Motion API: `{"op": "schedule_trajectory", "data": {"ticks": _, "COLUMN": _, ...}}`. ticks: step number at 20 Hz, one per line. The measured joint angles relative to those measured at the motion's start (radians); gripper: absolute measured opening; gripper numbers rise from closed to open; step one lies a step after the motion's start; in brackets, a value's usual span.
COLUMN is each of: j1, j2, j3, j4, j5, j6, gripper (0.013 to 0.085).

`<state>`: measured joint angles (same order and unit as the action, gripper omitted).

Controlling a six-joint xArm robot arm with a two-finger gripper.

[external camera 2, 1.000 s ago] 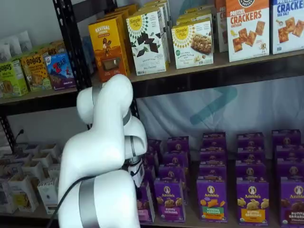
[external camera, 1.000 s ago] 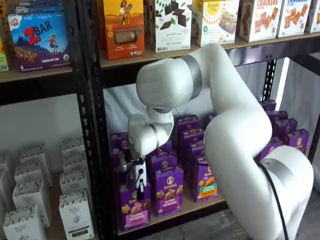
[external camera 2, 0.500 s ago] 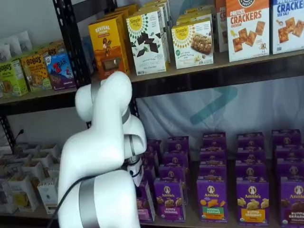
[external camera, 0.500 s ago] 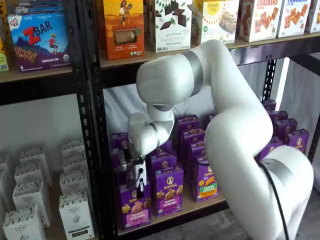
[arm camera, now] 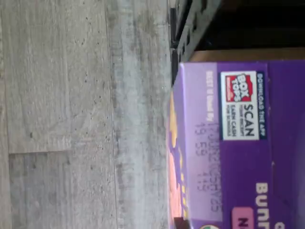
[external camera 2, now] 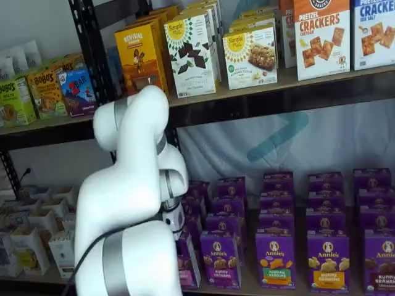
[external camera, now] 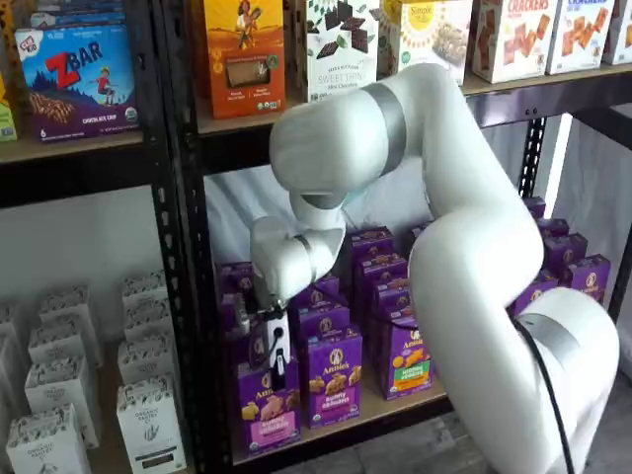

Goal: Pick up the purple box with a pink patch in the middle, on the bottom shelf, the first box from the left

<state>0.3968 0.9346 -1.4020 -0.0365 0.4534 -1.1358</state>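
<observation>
I have lifted the purple box (external camera: 267, 410) slightly off the bottom shelf (external camera: 395, 403). My gripper (external camera: 276, 367), fingers closed on its top, sits at its 12 o'clock.

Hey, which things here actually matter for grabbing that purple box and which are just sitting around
Part of the job:
- the purple box with the pink patch, front left
- the bottom shelf under it
- the claw, down at that box; grip unclear

Just sitting around:
- the neighbouring purple carton
- the green-patch carton
- the ZBar box
- the white cartons
</observation>
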Motion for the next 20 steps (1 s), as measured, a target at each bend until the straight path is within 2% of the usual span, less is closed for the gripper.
{"op": "schedule_trajectory", "data": {"ticks": 11, "j1": -0.004, "j2": -0.171, "j3": 0.195, "j4": -0.024, "j5": -0.035, "j6": 0.018, "gripper": 0.029}}
{"op": "schedule_trajectory", "data": {"ticks": 20, "j1": -0.011, "j2": -0.268, "j3": 0.278, "j4": -0.015, "j5": -0.004, "j6": 0.003, "gripper": 0.029}}
